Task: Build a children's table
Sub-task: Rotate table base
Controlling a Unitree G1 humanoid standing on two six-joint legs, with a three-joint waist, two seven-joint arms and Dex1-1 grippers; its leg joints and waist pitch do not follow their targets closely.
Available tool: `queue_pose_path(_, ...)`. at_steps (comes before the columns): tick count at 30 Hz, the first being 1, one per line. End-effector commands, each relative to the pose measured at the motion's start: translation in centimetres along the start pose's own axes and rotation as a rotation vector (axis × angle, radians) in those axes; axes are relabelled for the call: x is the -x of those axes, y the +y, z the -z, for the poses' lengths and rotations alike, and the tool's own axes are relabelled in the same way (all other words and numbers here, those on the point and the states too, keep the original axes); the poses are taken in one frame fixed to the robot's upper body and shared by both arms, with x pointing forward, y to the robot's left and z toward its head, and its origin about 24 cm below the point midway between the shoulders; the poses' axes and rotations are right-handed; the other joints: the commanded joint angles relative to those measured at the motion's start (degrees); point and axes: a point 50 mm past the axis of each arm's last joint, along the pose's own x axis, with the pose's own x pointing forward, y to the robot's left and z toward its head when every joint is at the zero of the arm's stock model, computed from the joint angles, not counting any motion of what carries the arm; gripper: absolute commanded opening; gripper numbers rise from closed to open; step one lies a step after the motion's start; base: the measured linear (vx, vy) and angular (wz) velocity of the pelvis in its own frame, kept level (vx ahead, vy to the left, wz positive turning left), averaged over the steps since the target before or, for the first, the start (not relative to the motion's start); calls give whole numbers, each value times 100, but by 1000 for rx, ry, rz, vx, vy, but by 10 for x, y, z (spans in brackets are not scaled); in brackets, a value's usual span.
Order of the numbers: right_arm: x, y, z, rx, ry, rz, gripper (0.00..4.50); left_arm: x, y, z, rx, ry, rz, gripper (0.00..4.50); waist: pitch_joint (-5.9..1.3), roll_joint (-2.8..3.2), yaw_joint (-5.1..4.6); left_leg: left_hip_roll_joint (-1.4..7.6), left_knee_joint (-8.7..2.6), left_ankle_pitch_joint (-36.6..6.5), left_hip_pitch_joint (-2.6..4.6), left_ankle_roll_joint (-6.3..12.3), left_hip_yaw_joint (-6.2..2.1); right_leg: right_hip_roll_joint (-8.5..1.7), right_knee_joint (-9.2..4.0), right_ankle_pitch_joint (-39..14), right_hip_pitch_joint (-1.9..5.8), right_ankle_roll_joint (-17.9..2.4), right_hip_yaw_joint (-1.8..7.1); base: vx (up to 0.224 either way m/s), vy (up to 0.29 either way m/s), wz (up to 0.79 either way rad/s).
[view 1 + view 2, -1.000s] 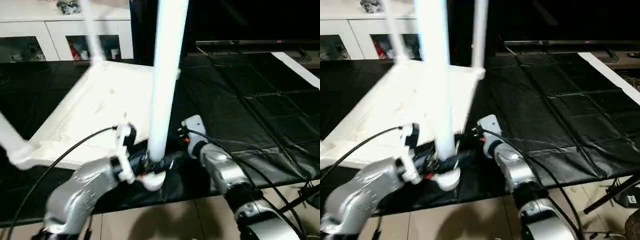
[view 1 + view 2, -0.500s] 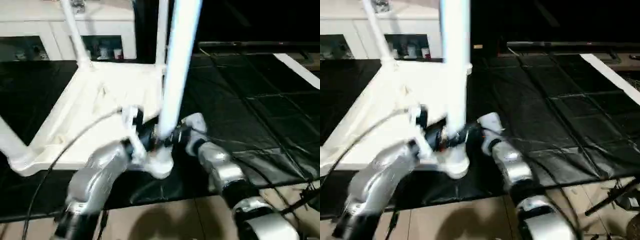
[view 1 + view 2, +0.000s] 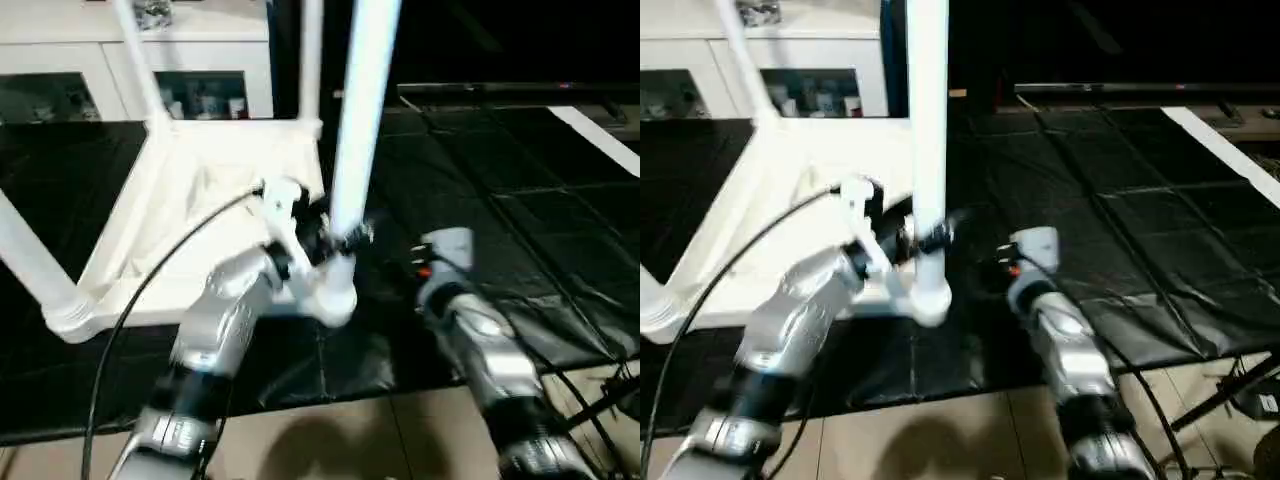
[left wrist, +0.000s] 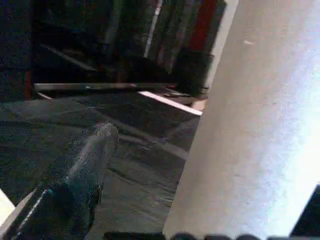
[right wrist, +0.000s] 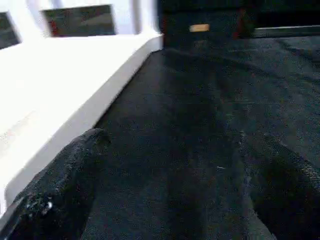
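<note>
- On the black mat (image 3: 520,200) your tabletop (image 3: 215,190) lies underside up, so sockets face up.
- At its near corner, your left gripper (image 3: 335,238) spreads around the near leg (image 3: 362,110), probably steadying it.
- Beside that corner, your right gripper (image 5: 165,200) hangs open, empty.

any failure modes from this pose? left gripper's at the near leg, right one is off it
1. The left gripper stands wide open around the near leg, so nothing clamps it; a sideways nudge might tilt it in its corner socket.
2. That socket sits near the black mat edge; a push could slide the tabletop off.
3. The right gripper hangs open beside the tabletop and may clip it.
</note>
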Motion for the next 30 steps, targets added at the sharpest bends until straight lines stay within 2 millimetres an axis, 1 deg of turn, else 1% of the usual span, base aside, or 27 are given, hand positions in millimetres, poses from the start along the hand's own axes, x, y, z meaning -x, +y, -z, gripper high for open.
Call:
queue_pose_path(1, 6, -2, -8, -34, -8, 66, 450, 3, 11, -3, 6, -19, -70, 443, -339, 72, 31, 75, -397, -1580, 7, 39, -47, -315, -510, -2080, 278, -632, 250, 0, 0, 0)
queue_pose_path(2, 6, -2, -8, -34, -8, 67, 450, 3, 11, -4, 6, -19, -70, 443, -331, 65, 26, 73, -402, -1586, 6, 44, -42, -302, -528, -2077, 278, -625, 250, 0, 0, 0)
queue_pose_path(3, 8, 3, -8, -60, 5, 46, 450, 7, 12, -4, 21, -39, -73, 443, -351, 53, 20, 70, -396, -1524, -13, 67, -47, -306, -496, -1951, 301, -671, 248, 0, 0, 0)
queue_pose_path(5, 8, 6, -8, -70, 18, 24, 450, 9, 12, -5, 27, -48, -70, 443, -348, 59, 16, 75, -394, -1543, -9, 90, -46, -312, -496, -1963, 289, -700, 249, 0, 0, 0)
queue_pose_path(6, 9, 10, -10, -46, 14, 31, 450, 16, 8, -6, 30, -62, -47, 443, -356, 65, 19, 88, -391, -1487, -16, 88, -50, -323, -483, -1900, 301, -751, 251, 0, 0, 0)
queue_pose_path(7, 10, 12, -10, -27, 15, 43, 450, 19, 6, -7, 34, -69, -38, 443, -354, 20, 2, 97, -391, -1426, -35, 105, -37, -314, -479, -1798, 292, -789, 258, 0, 0, 0)
queue_pose_path(8, 11, 16, -12, 8, 18, 48, 450, 24, 4, -8, 37, -77, -32, 443, -364, 41, 18, 106, -388, -1369, -18, 91, -45, -327, -450, -1724, 290, -825, 263, 0, 0, 0)
queue_pose_path(9, 13, 22, -16, 46, 8, 24, 450, 32, 2, -9, 39, -87, -29, 443, -358, 59, 18, 111, -390, -1265, -25, 101, -30, -311, -443, -1542, 278, -868, 272, 0, 0, 0)
queue_pose_path(10, 14, 22, -16, 45, 6, 21, 450, 33, 2, -9, 39, -88, -29, 443, -352, 64, 16, 120, -393, -1285, -21, 96, -28, -306, -428, -1453, 279, -888, 278, 0, 0, 0)
queue_pose_path(11, 15, 26, -19, 37, -17, -12, 450, 36, 2, -9, 40, -93, -32, 443, -348, 88, 15, 113, -398, -1333, -11, 91, -26, -301, -435, -1502, 270, -874, 273, 0, 0, 0)
queue_pose_path(12, 20, 37, -25, -27, -57, -106, 450, 45, 2, -10, 47, -104, -44, 443, -343, 100, 12, 119, -402, -1464, -3, 103, -26, -304, -449, -1600, 272, -837, 273, 0, 0, 0)
queue_pose_path(13, 23, 38, -26, -37, -63, -112, 450, 51, 1, -11, 55, -109, -49, 443, -330, 88, 24, 145, -420, -1507, -20, 116, -40, -320, -445, -1628, 281, -804, 281, 0, 0, 0)
queue_pose_path(14, 26, 41, -26, -78, -67, -121, 450, 59, -2, -11, 60, -112, -49, 443, -326, 88, 14, 137, -426, -1527, -28, 124, -41, -311, -451, -1661, 275, -793, 276, 0, 0, 0)
queue_pose_path(16, 29, 45, -25, -134, -67, -151, 450, 66, -5, -10, 57, -100, -38, 443, -311, 94, 9, 142, -437, -1655, -5, 87, -42, -300, -472, -1848, 243, -736, 274, 0, 0, 0)
queue_pose_path(17, 29, 45, -24, -140, -65, -138, 450, 70, -6, -9, 55, -89, -36, 443, -298, 107, 11, 139, -442, -1805, 10, 48, -48, -302, -490, -2048, 221, -689, 274, 0, 0, 0)
queue_pose_path(18, 29, 44, -19, -185, -53, -107, 450, 81, -5, -5, 65, -76, -42, 443, -279, 126, -7, 125, -449, -1955, 8, 2, -54, -302, -519, -2298, 197, -613, 272, 0, 0, 0)
queue_pose_path(19, 29, 43, -18, -196, -49, -97, 450, 84, -4, -4, 72, -74, -47, 443, -266, 114, -17, 116, -459, -2041, 8, -40, -58, -299, -552, -2524, 188, -516, 265, 0, 0, 0)
queue_pose_path(20, 29, 43, -17, -201, -46, -92, 450, 85, -4, -4, 76, -74, -50, 443, -267, 117, -20, 106, -453, -2073, 19, -62, -59, -294, -560, -2608, 178, -461, 264, 0, 0, 0)
queue_pose_path(21, 29, 41, -17, -201, -45, -83, 450, 87, -2, -4, 75, -72, -52, 443, -273, 126, -4, 104, -449, -2115, 58, -104, -63, -287, -585, -2685, 145, -352, 268, 0, 0, 0)
queue_pose_path(22, 30, 40, -18, -201, -44, -77, 450, 89, -2, -4, 74, -70, -53, 443, -273, 126, -4, 104, -449, -2115, 58, -104, -63, -287, -585, -2685, 145, -352, 268, 0, 0, 0)
queue_pose_path(23, 31, 37, -18, -192, -38, -67, 450, 91, 1, -3, 64, -59, -63, 443, -270, 79, 0, 107, -459, -2091, 38, -109, -71, -286, -578, -2652, 161, -320, 267, 0, 0, 0)
queue_pose_path(24, 31, 36, -19, -151, -33, -69, 450, 94, 6, -3, 49, -42, -80, 443, -268, 114, 15, 106, -469, -2046, 30, -122, -79, -291, -567, -2606, 169, -300, 270, 0, 0, 0)
queue_pose_path(25, 31, 35, -21, -99, -23, -80, 450, 96, 13, -5, 30, -15, -98, 443, -275, 176, 14, 103, -467, -2016, 26, -157, -89, -291, -551, -2510, 180, -289, 270, 0, 0, 0)
queue_pose_path(26, 31, 34, -22, -62, -16, -88, 450, 98, 18, -6, 18, 2, -110, 443, -273, 148, 5, 98, -465, -2017, 31, -164, -81, -271, -565, -2469, 174, -271, 267, 0, 0, 0)
queue_pose_path(27, 31, 33, -23, -37, -13, -98, 450, 98, 22, -7, 6, 20, -113, 443, -283, 136, -2, 78, -460, -1936, 14, -166, -80, -266, -534, -2328, 207, -271, 267, 0, 0, 0)
queue_pose_path(29, 31, 32, -28, -31, -31, -134, 450, 97, 29, -4, -62, 141, -85, 443, -296, 120, 7, 70, -447, -1823, 12, -131, -75, -277, -529, -2268, 213, -272, 272, 0, 0, 0)
queue_pose_path(30, 31, 32, -28, -34, -31, -141, 450, 97, 30, -3, -72, 157, -79, 443, -307, 140, 13, 75, -450, -1757, 20, -89, -87, -276, -505, -2166, 211, -291, 281, 0, 0, 0)
